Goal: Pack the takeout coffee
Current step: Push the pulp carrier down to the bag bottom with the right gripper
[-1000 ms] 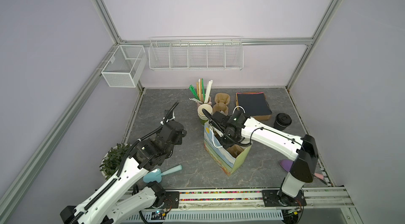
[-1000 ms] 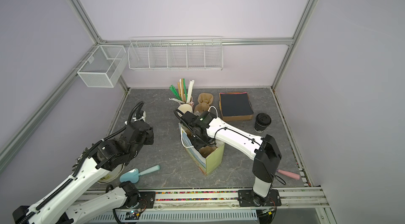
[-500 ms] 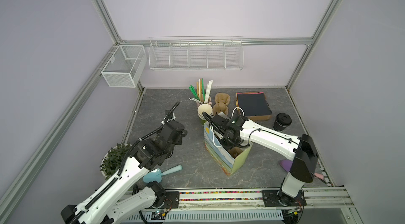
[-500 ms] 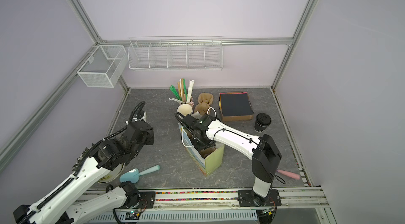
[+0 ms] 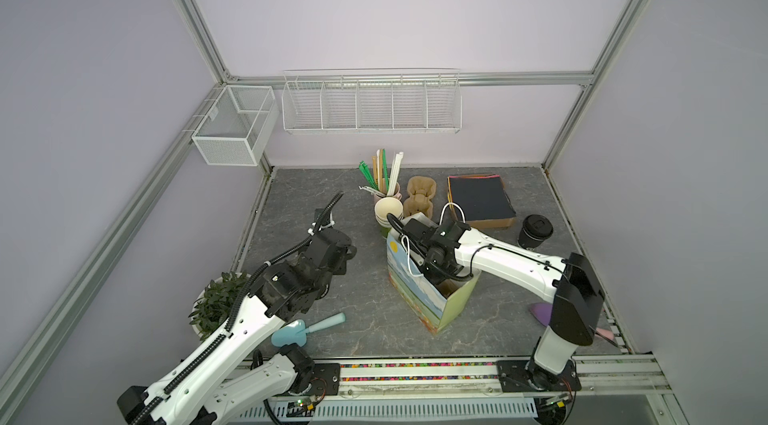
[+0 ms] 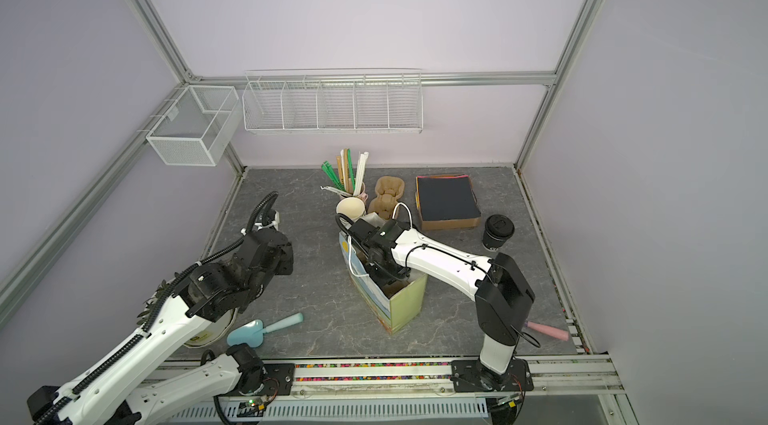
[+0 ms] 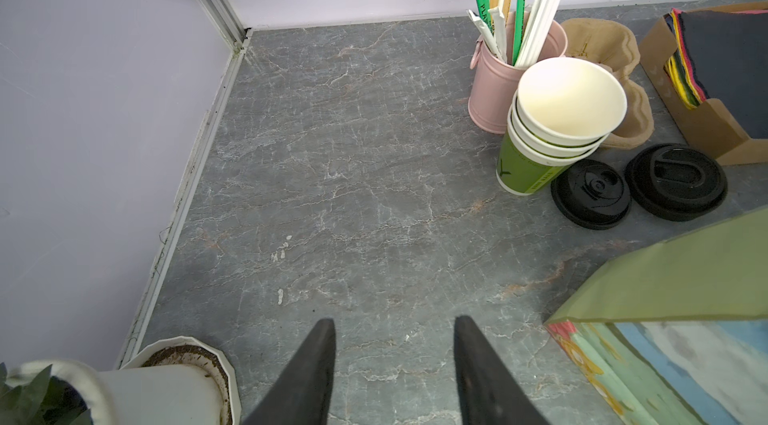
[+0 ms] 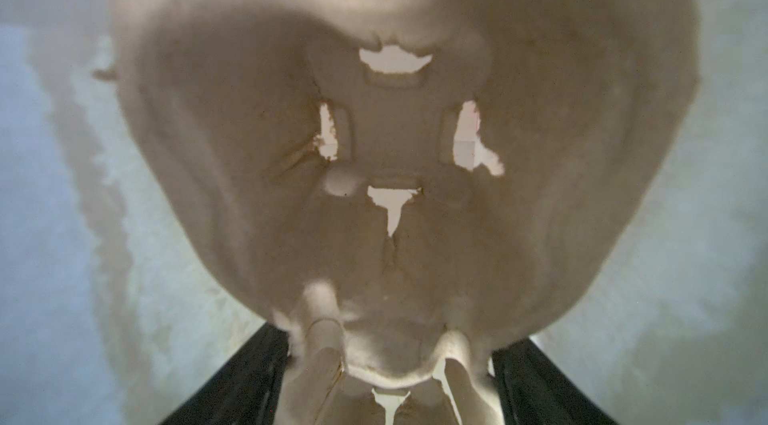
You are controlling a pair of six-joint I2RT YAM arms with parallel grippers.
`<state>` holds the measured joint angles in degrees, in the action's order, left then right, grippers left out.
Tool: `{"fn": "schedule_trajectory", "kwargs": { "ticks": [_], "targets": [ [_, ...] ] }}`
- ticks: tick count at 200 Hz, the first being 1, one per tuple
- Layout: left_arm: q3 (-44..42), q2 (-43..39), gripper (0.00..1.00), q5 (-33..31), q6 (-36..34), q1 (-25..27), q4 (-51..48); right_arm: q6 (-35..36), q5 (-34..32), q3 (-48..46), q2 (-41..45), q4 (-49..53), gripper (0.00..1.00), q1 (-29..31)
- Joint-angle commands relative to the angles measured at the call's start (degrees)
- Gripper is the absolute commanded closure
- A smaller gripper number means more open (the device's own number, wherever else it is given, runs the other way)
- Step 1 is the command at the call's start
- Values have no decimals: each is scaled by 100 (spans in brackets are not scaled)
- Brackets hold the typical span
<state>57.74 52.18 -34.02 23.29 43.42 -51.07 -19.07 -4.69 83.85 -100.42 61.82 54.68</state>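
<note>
1. The grey marble-patterned table (image 5: 365, 319) carries everything.
2. A tall printed paper bag with white cord handles (image 5: 419, 302) (image 6: 374, 298) stands upright and open-mouthed near the table's middle.
3. The right gripper (image 8: 392, 344) reaches down into the bag's mouth. In the right wrist view its black fingers (image 8: 241, 385) stand wide on either side of one end of a brown moulded-pulp cup carrier (image 8: 395, 132) that fills the bag's inside. I cannot tell whether the claw clamps the carrier or has let go.
4. The left gripper (image 7: 395, 321) hovers over bare table to the left of the bag, released, with nothing between its dark fingers.
5. A shallow cardboard box of dark and coloured paper sheets (image 5: 482, 198) lies at the back right.
6. A stack of lidless paper cups, green outside and cream inside (image 7: 552, 132), stands behind the bag, just beside a pink metal tin of straws (image 7: 494, 98).
7. The takeout coffee, a small dark-sided paper cup under a round black plastic lid (image 5: 536, 231) (image 6: 498, 233), stands upright near the table's right edge. It is just beside the box, outside the bag and well apart from both grippers.
8. Two loose black plastic lids (image 7: 590, 198) lie flat side by side at the foot of the stack.
</note>
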Motion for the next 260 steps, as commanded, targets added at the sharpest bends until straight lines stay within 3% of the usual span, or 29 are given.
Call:
{"fn": "schedule_trajectory", "kwargs": {
  "ticks": [1,54,116,260],
  "targets": [
    [46,20,53,14,-83,-42,-140,-71,73,-58,58,47,20,-6],
    [45,44,53,36,-81,-53,-140,-79,108,-139,92,-12,14,3],
    [47,81,53,54,-96,-64,-140,-87,73,-79,242,4,0,23],
    [54,159,53,172,-120,-81,-114,61,79,433,389,71,10,53]
  ]
}}
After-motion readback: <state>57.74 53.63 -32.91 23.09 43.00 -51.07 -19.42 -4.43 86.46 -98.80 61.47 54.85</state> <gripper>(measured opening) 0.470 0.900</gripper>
